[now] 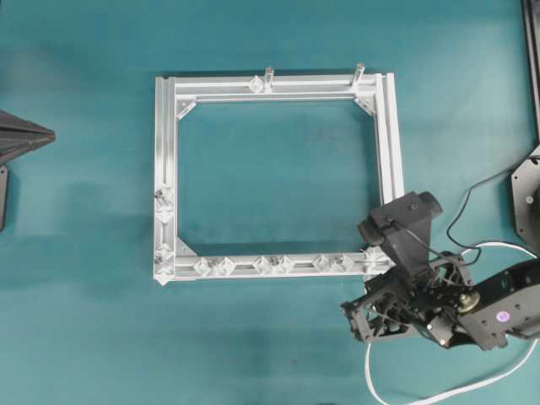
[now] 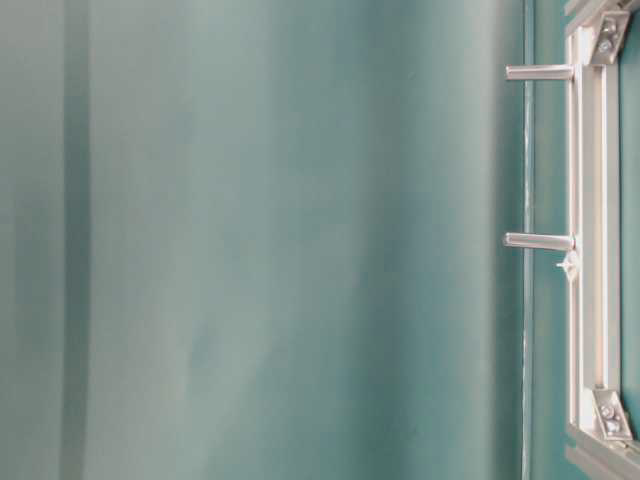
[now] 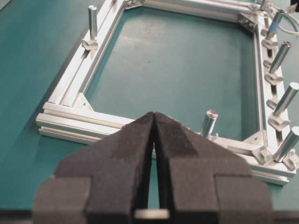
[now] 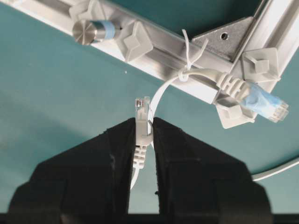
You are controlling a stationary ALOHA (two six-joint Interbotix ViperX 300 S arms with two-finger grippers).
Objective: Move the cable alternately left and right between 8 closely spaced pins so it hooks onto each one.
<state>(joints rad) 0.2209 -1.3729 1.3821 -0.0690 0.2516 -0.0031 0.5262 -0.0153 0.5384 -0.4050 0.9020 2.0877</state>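
Right gripper (image 4: 144, 125) pinches cable (image 4: 140, 154) just behind clear plug, near frame (image 1: 384, 135) corner (other plug zip-tied to rail). Pins (image 1: 272, 264) unthreaded. Left gripper (image 3: 154, 122) pressed together, holding nothing.

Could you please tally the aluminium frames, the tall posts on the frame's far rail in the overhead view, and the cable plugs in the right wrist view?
Aluminium frame: 1
Tall posts: 2
Cable plugs: 2
Total: 5
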